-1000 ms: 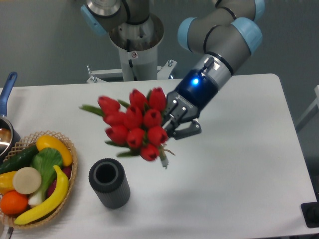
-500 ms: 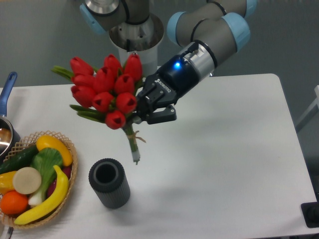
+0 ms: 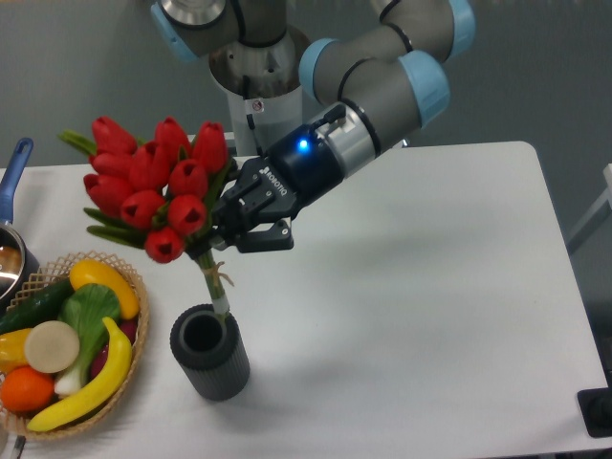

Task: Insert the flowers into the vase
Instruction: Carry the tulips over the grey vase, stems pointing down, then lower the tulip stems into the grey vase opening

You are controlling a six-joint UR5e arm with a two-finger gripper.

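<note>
One hand [image 3: 222,232] grips the flowers [image 3: 153,186] above the vase [image 3: 209,352].

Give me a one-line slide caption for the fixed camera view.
Gripper holds red tulip bunch, stem tips at the ribbed dark vase mouth.

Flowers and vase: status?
Hand shut on flowers, stems pointing down. Stem tip at rim of vase, not yet inside. Basket sits left of vase, nothing blocking.

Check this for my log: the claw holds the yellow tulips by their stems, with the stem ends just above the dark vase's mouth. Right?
Not quite: the tulips are red, not yellow, as the camera view shows. The claw does hold them by the stems, with the stem ends just above the dark vase mouth.
</note>
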